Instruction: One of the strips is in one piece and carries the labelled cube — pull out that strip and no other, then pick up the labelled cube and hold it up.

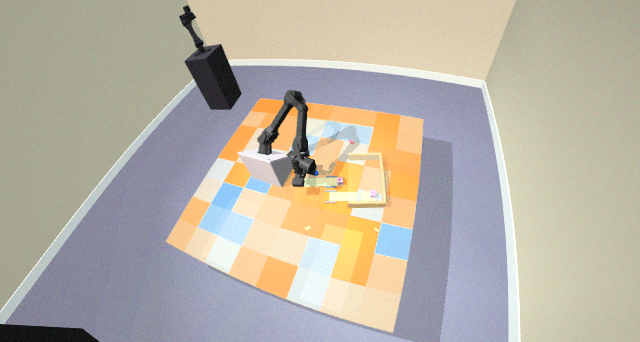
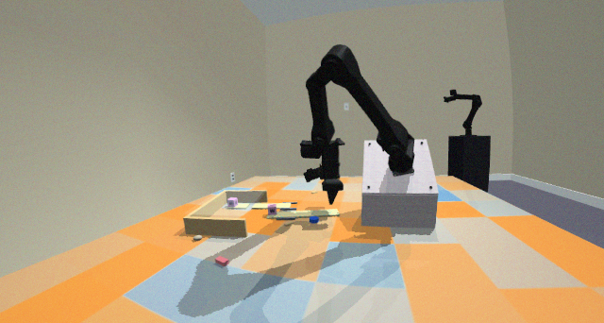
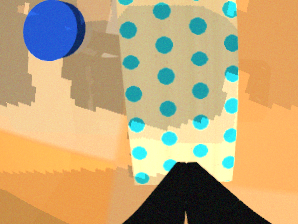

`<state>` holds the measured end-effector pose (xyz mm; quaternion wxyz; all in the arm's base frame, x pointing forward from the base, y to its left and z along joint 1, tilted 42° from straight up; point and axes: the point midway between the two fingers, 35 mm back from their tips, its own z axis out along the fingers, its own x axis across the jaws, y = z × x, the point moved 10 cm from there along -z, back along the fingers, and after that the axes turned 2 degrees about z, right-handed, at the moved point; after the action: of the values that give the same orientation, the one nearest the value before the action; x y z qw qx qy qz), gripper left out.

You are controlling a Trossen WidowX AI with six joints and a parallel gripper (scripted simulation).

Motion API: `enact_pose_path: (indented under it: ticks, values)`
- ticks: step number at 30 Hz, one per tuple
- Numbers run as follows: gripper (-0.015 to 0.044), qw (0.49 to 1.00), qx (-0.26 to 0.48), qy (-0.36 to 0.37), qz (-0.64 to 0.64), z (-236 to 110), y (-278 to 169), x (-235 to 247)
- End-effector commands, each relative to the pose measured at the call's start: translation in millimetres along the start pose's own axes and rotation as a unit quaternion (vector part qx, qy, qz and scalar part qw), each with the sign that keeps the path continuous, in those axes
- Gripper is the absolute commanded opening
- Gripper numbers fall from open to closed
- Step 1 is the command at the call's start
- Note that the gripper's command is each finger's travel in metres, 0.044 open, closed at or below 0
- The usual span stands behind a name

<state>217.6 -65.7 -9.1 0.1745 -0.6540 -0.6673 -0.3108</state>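
1. From above, beige walls meet a grey-violet floor, and a patchwork worktop [image 1: 300, 262] of orange, cream and blue squares lies across it. The black arm [image 1: 295, 127] rises from a pale block [image 1: 265, 167] and bends down to the near end of a dotted strip [image 1: 320, 182]. A pink cube [image 1: 340, 181] sits on that strip's far end. A plain cream strip [image 1: 345, 197] lies just beside it and reaches into a shallow wooden tray [image 1: 382, 174], with a second pink cube [image 1: 373, 194] on the part inside the tray. I cannot tell from here which cube is labelled. A dark pedestal [image 1: 212, 77] stands near the left wall.

2. From the side, the pincer [image 2: 332, 197] points straight down, its tip just above the worktop near the dotted strip's [image 2: 307, 213] end. Its fingers are pressed together with nothing between them. A blue disc [image 2: 313, 219] lies just beside the strip. One pink cube [image 2: 272, 209] rests on this strip outside the tray [image 2: 214, 225]; the other [image 2: 232, 201] sits inside it. A small pink block [image 2: 222, 261] and a grey pebble [image 2: 197, 237] lie apart on the worktop.

3. From the wrist, the closed black pincer [image 3: 188, 183] hangs over the cream strip with teal dots [image 3: 176, 70], which runs away upward. The blue disc [image 3: 53, 30] lies to the left, clear of the strip.
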Motion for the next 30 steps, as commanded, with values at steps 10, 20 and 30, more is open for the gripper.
enact_pose_path:
  ticks: [10,20,30]
  values:
    - [0.021,0.995,0.004,0.0,-0.096,-13.1,34.2,0.1]
    - [0.044,0.995,0.003,0.0,-0.096,-18.9,69.9,0.0]
    - [0.044,0.995,0.003,0.0,-0.097,-24.7,105.1,0.7]
